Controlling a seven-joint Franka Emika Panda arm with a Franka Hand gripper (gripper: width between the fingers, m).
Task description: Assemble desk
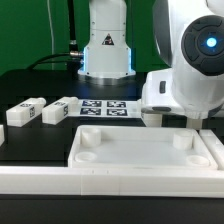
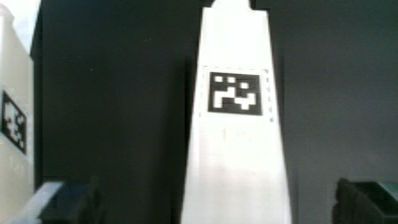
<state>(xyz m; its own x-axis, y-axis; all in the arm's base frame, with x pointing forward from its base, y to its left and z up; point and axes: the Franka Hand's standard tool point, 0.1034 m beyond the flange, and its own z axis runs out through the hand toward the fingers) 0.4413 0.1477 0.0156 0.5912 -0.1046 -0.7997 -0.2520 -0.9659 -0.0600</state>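
Wide-spread pincer (image 2: 214, 203) astride white leg (image 2: 233, 160), long axis through the gap.

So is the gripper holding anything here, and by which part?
Nothing is held. The gripper is open, with a desk leg between its fingers, clear of both.

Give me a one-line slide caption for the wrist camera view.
Wrist view: open gripper straddles a tagged white desk leg on the black table, its jaws standing clear on either side.
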